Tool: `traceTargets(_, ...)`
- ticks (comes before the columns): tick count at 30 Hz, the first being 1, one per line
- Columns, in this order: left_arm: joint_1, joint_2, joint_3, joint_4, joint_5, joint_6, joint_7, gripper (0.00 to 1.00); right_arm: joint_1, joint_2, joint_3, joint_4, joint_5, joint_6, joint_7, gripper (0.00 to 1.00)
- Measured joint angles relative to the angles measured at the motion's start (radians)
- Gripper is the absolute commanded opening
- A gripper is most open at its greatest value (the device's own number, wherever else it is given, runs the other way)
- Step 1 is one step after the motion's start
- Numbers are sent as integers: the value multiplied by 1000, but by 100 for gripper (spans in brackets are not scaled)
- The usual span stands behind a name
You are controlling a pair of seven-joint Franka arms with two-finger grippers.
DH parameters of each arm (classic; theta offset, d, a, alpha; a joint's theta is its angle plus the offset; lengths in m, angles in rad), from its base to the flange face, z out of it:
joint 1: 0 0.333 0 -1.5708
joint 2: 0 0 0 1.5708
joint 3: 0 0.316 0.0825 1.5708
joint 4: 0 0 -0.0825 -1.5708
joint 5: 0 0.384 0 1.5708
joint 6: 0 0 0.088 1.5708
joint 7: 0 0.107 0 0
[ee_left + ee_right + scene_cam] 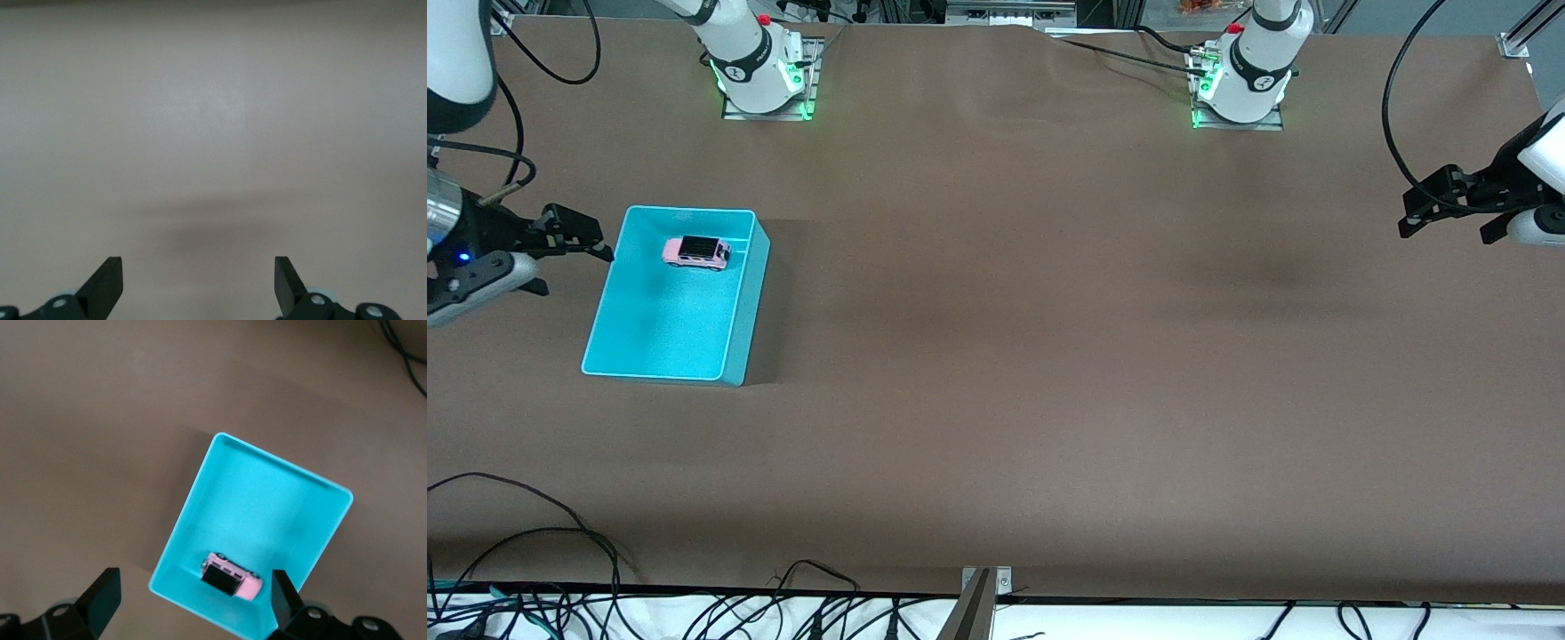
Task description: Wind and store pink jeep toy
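a robotics lab: two arm bases (763, 67) bolted to a table (1049, 356) under a brown cover, status lights glowing green, aluminium framing along the edge and loose cables (543, 569) trailing at the front.

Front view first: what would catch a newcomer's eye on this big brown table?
The bright cyan plastic bin stands out, sitting toward the right arm's end of the table. Inside it, at the end farther from the front camera, rests a tiny boxy pink toy jeep with a black roof. The right claw hangs open beside the bin, and the left claw waits open over bare tabletop.
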State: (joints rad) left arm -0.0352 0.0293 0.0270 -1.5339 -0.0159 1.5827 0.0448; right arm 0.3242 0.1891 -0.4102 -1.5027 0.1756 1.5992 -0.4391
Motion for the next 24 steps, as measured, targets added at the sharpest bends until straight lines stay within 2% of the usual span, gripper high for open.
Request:
traceTargets(7, 0, 0, 0, 0, 0, 0, 0, 100, -4, 0, -7, 61, -25, -27, 216, 100)
traceTargets(24, 0, 0, 0, 0, 0, 0, 0, 100, -11, 0, -27, 79, -43, -29, 254, 100)
